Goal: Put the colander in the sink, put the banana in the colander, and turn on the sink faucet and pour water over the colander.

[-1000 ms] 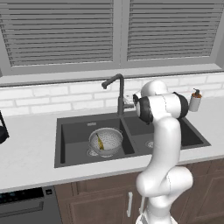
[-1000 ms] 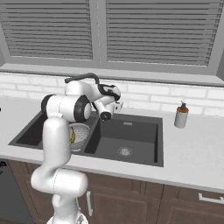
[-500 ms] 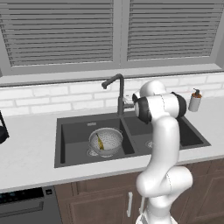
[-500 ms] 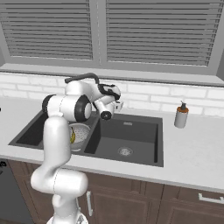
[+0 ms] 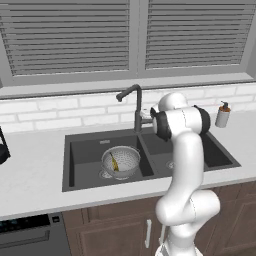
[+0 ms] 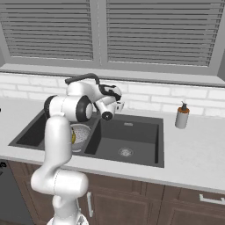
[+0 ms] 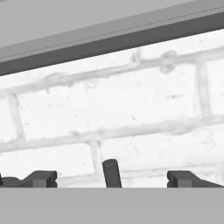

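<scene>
The silvery mesh colander (image 5: 121, 161) sits in the left basin of the dark double sink (image 5: 80, 150), with the yellow banana (image 5: 115, 163) inside it. The dark gooseneck faucet (image 5: 136, 105) rises behind the divider, its spout angled left. My gripper (image 5: 145, 116) is at the faucet's base on its right side, against the brick wall. In the hand view the gripper (image 7: 112, 178) is open, and a short dark lever (image 7: 111, 171) stands between the two fingertips (image 7: 41, 178) without touching them. From the right, the arm partly covers the colander (image 6: 81, 132) and banana (image 6: 73, 137).
A white soap dispenser (image 5: 223, 115) stands on the counter right of the sink. The right basin (image 6: 127, 140) holds nothing but its drain. White brick backsplash (image 7: 131, 100) and a window sill lie close behind the gripper. Light counter surrounds the sink.
The arm has edged very slightly left toward the faucet. The gripper stays open, and the colander and banana have not moved.
</scene>
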